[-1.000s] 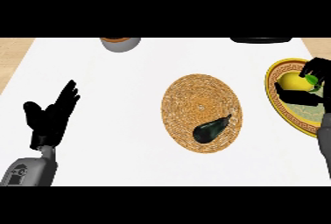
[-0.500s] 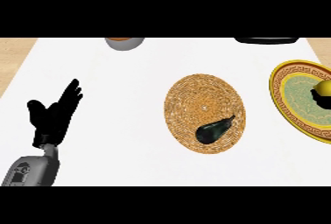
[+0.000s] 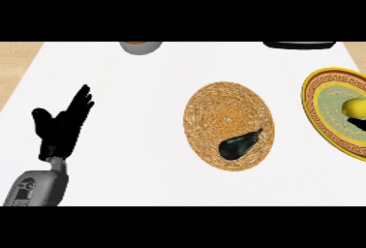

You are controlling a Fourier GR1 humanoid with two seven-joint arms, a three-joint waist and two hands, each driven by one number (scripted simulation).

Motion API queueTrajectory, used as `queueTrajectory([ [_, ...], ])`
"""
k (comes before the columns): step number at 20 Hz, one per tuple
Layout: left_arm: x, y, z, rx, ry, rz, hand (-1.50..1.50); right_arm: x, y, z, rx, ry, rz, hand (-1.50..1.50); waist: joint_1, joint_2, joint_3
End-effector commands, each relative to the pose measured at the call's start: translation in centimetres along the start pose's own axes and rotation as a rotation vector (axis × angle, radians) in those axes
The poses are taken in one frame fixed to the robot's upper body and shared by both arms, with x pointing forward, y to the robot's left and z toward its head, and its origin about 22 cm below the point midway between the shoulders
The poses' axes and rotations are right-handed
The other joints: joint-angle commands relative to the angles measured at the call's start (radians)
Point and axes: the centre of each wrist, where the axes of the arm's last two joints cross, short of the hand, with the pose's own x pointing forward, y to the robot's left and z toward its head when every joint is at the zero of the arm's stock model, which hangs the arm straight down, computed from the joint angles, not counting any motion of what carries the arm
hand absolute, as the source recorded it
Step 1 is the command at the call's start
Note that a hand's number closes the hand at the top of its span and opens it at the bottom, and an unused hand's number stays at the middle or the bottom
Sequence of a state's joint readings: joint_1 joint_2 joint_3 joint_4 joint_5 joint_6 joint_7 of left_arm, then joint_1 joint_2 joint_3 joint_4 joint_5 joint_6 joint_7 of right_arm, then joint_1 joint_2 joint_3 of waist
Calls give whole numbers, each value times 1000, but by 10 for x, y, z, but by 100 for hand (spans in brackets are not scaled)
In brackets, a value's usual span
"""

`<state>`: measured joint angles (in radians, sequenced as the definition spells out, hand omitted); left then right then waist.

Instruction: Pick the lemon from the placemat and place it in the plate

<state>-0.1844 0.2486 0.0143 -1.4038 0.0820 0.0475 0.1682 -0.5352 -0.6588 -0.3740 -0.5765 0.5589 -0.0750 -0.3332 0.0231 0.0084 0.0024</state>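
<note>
The yellow lemon (image 3: 354, 107) is over the plate (image 3: 314, 112), a round dish with a yellow patterned rim and pale green middle, cut off by the right edge of the head view. The woven straw placemat (image 3: 227, 114) sits at the centre, and a dark eggplant (image 3: 239, 143) rests on its lower right part. My left hand (image 3: 63, 125) stands at the lower left with straight fingers raised, open, holding nothing, far from the placemat. My right hand's fingers show at the right edge, just below the lemon.
A grey bowl (image 3: 140, 46) is at the top edge left of centre. A dark object (image 3: 298, 45) pokes in at the top right. Wooden floor shows past the white counter's left and right edges.
One second ago my right hand was over the plate with the lemon; it is still at the lemon, partly in view. The lemon is still at my right hand's fingers over the plate. The left hand stayed in place.
</note>
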Motion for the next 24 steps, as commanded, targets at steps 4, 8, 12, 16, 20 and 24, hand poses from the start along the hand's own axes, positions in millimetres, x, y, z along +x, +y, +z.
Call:
queueTrajectory([
  [4,5,2,-2,-15,20,9,0,3,-11,-7,-136,-241,-99,-150,-15,-5,-1],
  [8,-14,8,6,33,24,-13,0,31,-10,-19,-157,-415,-370,-150,-28,-14,-2],
  [12,-20,12,13,22,18,-6,0,18,-26,-13,-166,-315,-519,-150,-29,-13,-3],
  [16,-7,9,5,35,9,9,0,3,-37,-9,-3,-197,-689,-150,-31,-12,-3],
  [20,-3,8,6,27,10,-25,0,-16,-58,7,63,-201,-749,-150,-33,-12,-3],
  [24,-8,-8,0,3,9,-5,0,-34,-84,10,42,-220,-724,-150,-13,-3,-1],
])
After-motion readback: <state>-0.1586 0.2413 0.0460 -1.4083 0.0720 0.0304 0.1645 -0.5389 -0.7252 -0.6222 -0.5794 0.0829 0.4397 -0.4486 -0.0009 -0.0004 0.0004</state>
